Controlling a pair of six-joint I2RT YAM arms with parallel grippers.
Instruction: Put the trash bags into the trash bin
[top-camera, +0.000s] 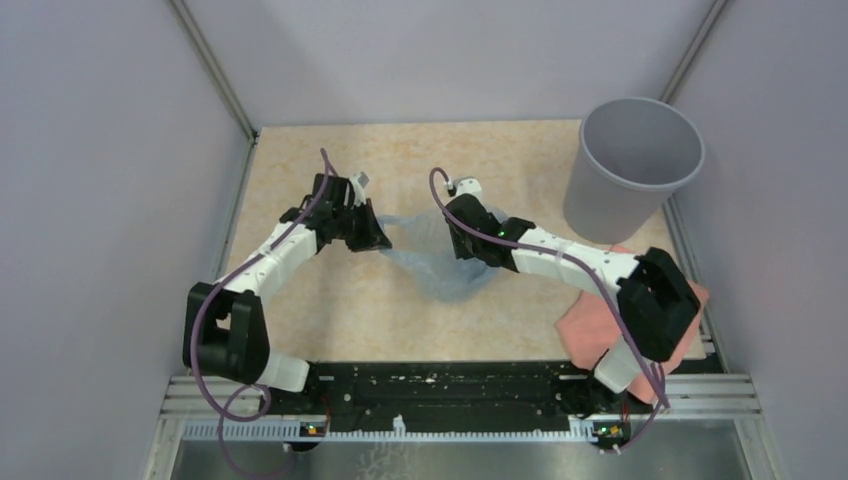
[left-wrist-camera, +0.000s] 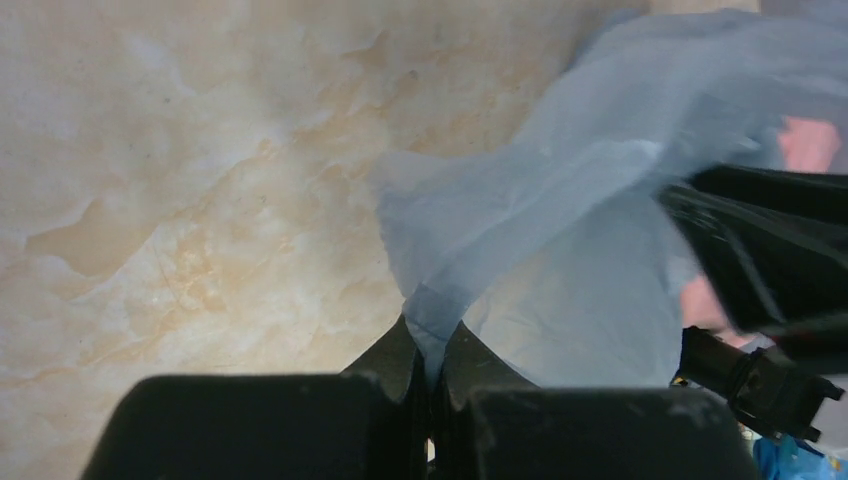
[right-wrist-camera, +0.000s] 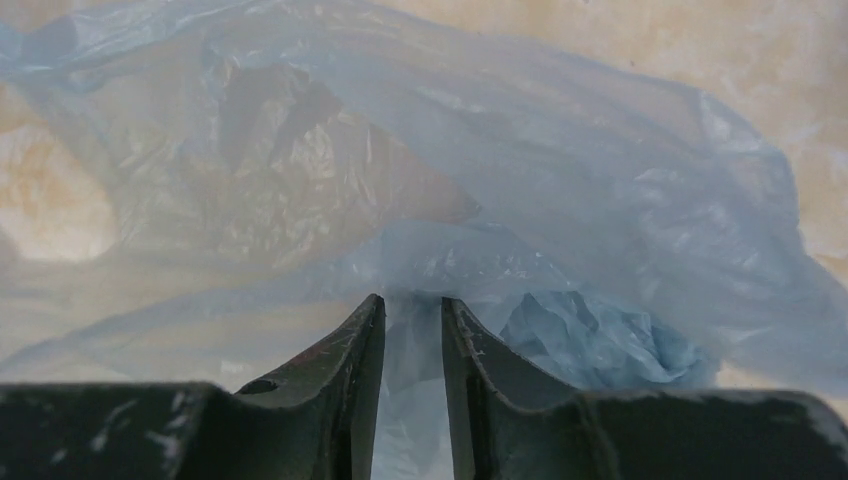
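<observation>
the bag (top-camera: 440, 265) is held up above the middle of the tabletop (top-camera: 400, 325), between the 2 arms and well apart from the bin (top-camera: 610, 205), which stands upright at the far right corner. the left pincer (left-wrist-camera: 432, 335) is clamped together on a twisted edge of the bag: the film comes out from between its tips and fans away up and to the right in the left wrist view. the right pincer (right-wrist-camera: 412, 305) sits low over the bag's other side. its fingers (right-wrist-camera: 350, 350) stand with a narrow gap and pale blue film fills that gap, but i cannot tell whether they press it. beyond those tips the bag billows in loose, see-through folds, with the marbled beige tabletop showing through. a pink cloth (top-camera: 585, 335) lies flat at the near right, partly under the right arm, near the bin's base.
</observation>
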